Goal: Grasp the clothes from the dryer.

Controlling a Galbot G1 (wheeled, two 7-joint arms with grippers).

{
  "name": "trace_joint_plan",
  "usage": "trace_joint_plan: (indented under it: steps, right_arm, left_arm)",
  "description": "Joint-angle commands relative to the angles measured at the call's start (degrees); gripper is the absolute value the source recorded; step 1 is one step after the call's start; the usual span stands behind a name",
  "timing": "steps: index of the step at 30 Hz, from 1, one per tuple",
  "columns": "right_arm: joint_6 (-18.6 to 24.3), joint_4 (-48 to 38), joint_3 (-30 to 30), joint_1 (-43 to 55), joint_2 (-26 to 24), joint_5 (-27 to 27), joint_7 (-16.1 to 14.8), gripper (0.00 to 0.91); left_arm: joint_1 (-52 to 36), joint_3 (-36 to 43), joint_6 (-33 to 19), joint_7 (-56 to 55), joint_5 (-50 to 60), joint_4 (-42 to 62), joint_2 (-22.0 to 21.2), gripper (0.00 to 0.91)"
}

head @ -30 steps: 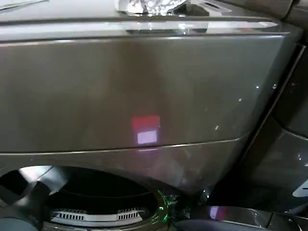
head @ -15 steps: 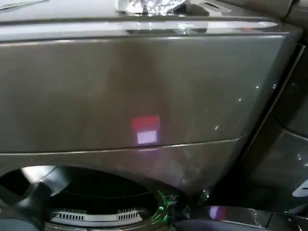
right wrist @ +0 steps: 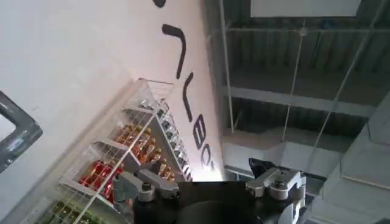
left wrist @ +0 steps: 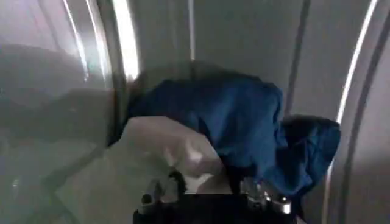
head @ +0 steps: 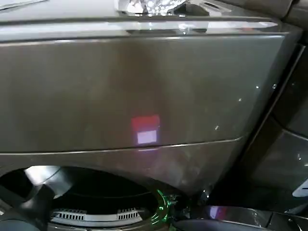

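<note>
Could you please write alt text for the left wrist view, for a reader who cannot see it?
The left gripper sits right at the clothes, a dark blue piece bunched over pale grey-white fabric, inside the dryer drum, whose metal walls rise behind the bundle.

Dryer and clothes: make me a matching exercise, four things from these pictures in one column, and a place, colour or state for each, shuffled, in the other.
Column one:
1. dryer
2. clothes
3. left gripper
4. right gripper

Column two:
A. open, pointing up at a ceiling
B. bronze-brown
C. dark blue piece on pale fabric
D. close against the fabric bundle

Pairs: 1-B, 2-C, 3-D, 4-A
</note>
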Motion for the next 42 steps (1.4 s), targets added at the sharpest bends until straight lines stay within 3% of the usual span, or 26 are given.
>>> trace_joint_plan:
  steps: [1, 20, 31, 42]
  right_arm:
    - [0.04, 0.06, -0.04, 0.08, -0.01, -0.02, -0.01, 0.907]
    - [-0.01, 1.09, -0.98, 0.81, 0.22, 0.12, 0.08, 0.907]
    - [0.02, 1.37, -1.41, 1.27, 0.31, 0.14, 0.06, 0.907]
    - [0.08, 1.77, -2.08, 1.95, 0.38, 0.1, 0.02, 0.907]
  left_arm:
    - [0.02, -0.44, -0.34, -0.05, -0.69, -0.15, -0.05, 0.0]
    - [4.03, -11.02, 4.37, -15.68, -14.65, -6.21, 1.33, 0.0]
    - [10.36, -24.76, 7.46, -30.38, -23.02, -14.39, 2.06, 0.0]
    - [19.64, -38.06, 8.93, -45.05, -30.5, -29.39, 2.69, 0.0]
